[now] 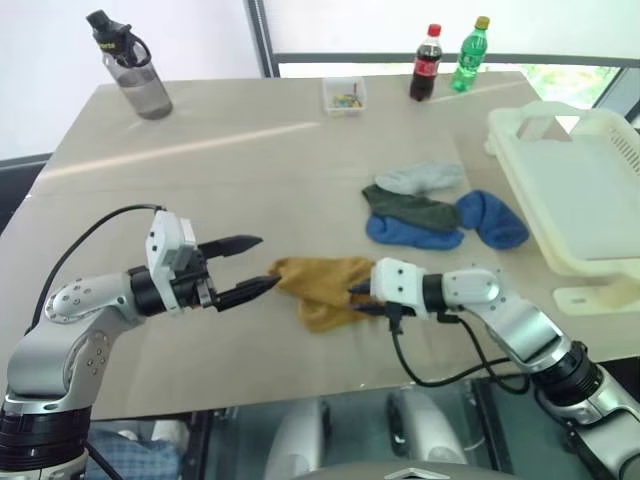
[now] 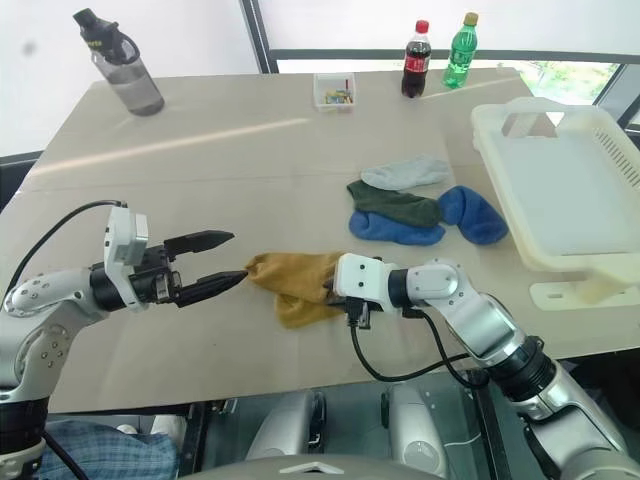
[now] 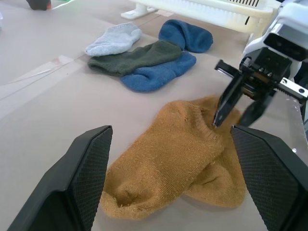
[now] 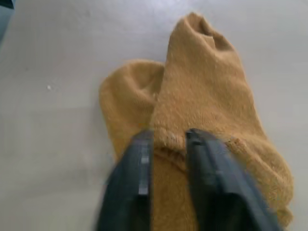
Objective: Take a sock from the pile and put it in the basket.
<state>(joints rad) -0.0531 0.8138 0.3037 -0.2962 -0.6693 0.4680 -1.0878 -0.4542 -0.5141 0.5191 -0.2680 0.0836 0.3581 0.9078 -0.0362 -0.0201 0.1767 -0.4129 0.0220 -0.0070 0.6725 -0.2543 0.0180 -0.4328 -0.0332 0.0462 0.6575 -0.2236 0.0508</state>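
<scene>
The sock [image 1: 322, 288], mustard yellow and folded over itself, is seen lying flat on the surface [image 1: 250, 150] near the front edge, between the two end effectors. The right end effector [image 1: 362, 296] is set at the sock's right edge, its black fingers [image 4: 207, 178] nearly together and still closing over the yellow fabric, with nothing pinched yet; the sock is not lifted off the surface. The left end effector [image 1: 255, 265] is held just beside the sock's left end, pointing toward it, its fingers spread wide, with nothing gripped; the lower fingertip is very near the fabric, though contact cannot be told.

The pile [image 1: 440, 210], of two blue socks, a dark green sock and a light grey one, is found behind and to the right of the sock, apart from it. The basket [image 1: 580, 190] is placed at the right edge of the surface, just beyond the pile. At the far side, a grey bottle [image 1: 135, 70], a small clear box [image 1: 344, 95], a cola bottle [image 1: 427, 65] and a green bottle [image 1: 470, 55] are stood.
</scene>
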